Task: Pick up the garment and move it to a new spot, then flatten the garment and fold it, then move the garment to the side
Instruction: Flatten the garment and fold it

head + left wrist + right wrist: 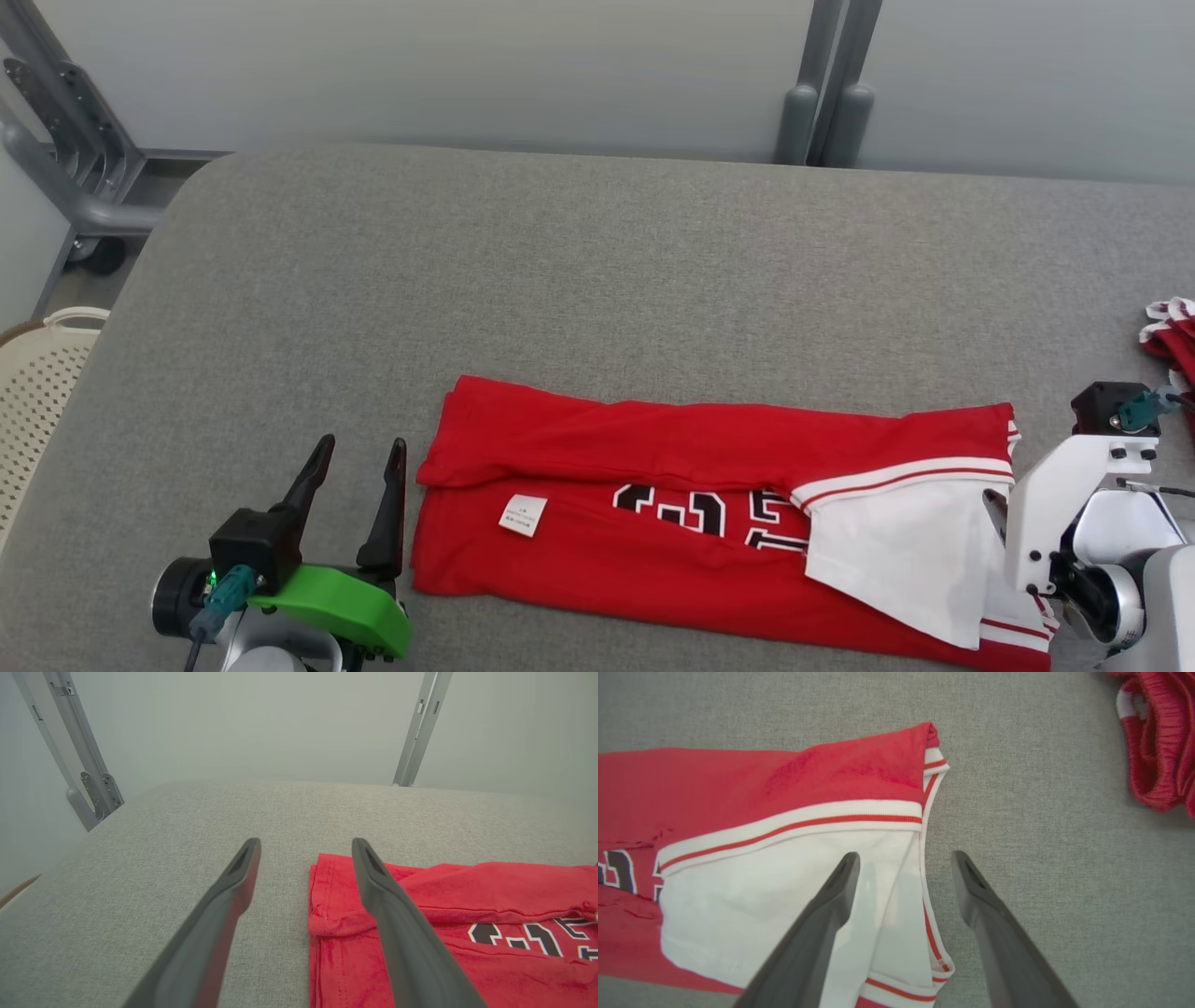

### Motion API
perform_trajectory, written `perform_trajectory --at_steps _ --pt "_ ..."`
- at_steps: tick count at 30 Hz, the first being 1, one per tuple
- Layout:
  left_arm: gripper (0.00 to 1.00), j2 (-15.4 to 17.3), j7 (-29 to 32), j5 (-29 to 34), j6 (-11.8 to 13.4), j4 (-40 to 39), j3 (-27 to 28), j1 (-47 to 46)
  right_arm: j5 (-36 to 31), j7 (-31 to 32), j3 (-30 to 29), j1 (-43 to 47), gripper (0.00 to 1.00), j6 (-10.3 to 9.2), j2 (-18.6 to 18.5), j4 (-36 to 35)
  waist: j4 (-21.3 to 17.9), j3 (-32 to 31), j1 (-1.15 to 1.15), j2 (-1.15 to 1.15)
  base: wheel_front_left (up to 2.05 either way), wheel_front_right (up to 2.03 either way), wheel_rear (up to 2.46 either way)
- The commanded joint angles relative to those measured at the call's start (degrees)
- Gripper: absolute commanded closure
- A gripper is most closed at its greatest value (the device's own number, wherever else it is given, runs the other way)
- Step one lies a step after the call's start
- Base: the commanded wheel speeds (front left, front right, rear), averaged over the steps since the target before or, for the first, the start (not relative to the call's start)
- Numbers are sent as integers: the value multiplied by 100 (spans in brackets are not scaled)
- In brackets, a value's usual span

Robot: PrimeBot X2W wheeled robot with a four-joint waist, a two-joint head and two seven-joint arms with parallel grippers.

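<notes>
Currently left end effector (363,441) standing wide open, gripping nothing, just beside left edge of garment (597,569). Red garment lying folded in long band on grey surface (560,261). Right end effector (906,855) gaping wide too, empty, fingers (808,942) straddling garment's white-trimmed right end.

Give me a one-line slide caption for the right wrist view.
Open right gripper straddles the striped edge of the folded red-and-white jersey on the grey surface; another red garment at top right.
</notes>
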Motion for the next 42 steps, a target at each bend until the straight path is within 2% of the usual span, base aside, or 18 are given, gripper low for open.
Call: perform_trajectory --at_steps 1,10,21,28,29,30,35,42 --pt "0 -2 -26 62 -14 15 16 -91 -22 27 -21 55 0 -1 -66 46 122 114 0 0 0 0 0" --pt "0 -34 -28 114 -51 32 70 -118 33 -136 -105 241 0 -2 -195 225 235 265 0 0 0 0 0" --pt "0 -121 -28 199 -159 51 52 -178 207 -210 -47 34 0 -2 -253 639 274 500 0 0 0 0 0" --pt "0 -127 -29 237 -227 127 58 -269 484 -139 101 -68 0 1 -177 897 356 547 0 0 0 0 0" --pt "0 -132 -29 242 -227 136 82 -278 618 -126 190 -102 62 2 -120 938 368 557 0 0 0 0 0" --pt "0 -133 -29 242 -230 140 89 -280 693 -147 207 -129 100 3 -96 943 372 561 0 0 0 0 0" --pt "0 -148 -29 258 -242 159 116 -294 790 -157 287 -142 100 0 -151 974 388 574 0 0 0 0 0" --pt "0 -154 -29 264 -241 170 163 -242 609 -357 -43 -141 100 -6 -340 834 355 499 0 0 0 0 0"
